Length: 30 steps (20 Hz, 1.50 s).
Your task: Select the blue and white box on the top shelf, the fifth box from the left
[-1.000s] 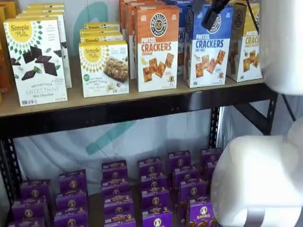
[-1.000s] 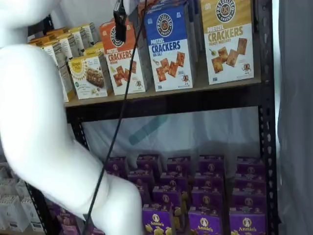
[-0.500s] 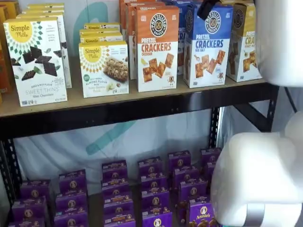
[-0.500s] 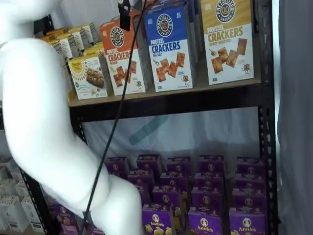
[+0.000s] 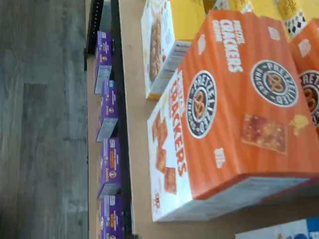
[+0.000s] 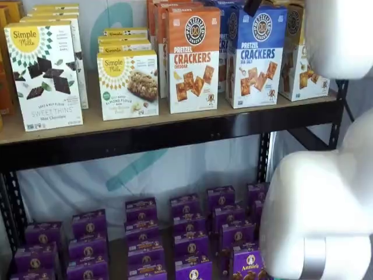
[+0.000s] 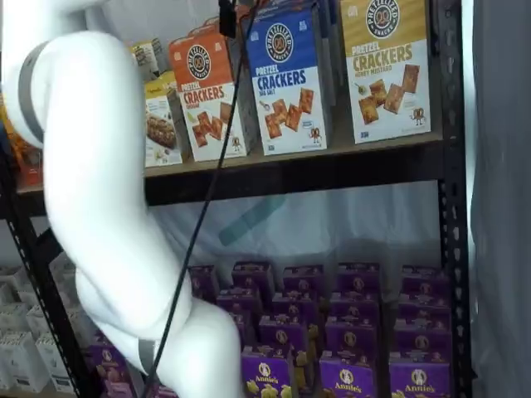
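Where gripper (image 7: pixel 226 15) hangs—box (image 7: pixel 286 79) (right) beside.

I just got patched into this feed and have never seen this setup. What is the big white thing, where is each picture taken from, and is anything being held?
The big white shape is a robot arm. Two fixed cameras face the shelves from the front, with the arm between them and the goods. The third camera sits on the wrist, its picture turned sideways, looking down on the orange-topped cracker box.

On the tan wooden top shelf stands the blue and white cracker box, between the orange-topped box and a yellow-topped cracker box. Small purple boxes fill the shelf below.

Only the dark tip of the gripper shows, near the top edge in both shelf views. It holds nothing.
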Each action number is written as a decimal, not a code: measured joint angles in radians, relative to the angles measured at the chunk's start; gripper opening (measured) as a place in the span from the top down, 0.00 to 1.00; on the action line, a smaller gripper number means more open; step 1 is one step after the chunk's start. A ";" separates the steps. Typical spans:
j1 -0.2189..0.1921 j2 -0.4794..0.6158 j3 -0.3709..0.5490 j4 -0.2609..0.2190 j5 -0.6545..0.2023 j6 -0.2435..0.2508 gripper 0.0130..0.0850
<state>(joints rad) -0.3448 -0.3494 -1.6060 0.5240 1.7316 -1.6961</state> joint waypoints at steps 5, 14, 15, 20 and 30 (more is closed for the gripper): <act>0.000 0.066 -0.050 -0.029 -0.019 -0.022 0.00; 0.001 0.130 -0.061 -0.065 -0.079 -0.061 0.00; 0.002 0.135 -0.063 -0.070 -0.081 -0.063 0.00; 0.011 0.174 -0.103 -0.112 -0.048 -0.070 0.00; 0.062 0.215 -0.142 -0.257 0.020 -0.071 0.00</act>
<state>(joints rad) -0.2829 -0.1348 -1.7484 0.2666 1.7521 -1.7671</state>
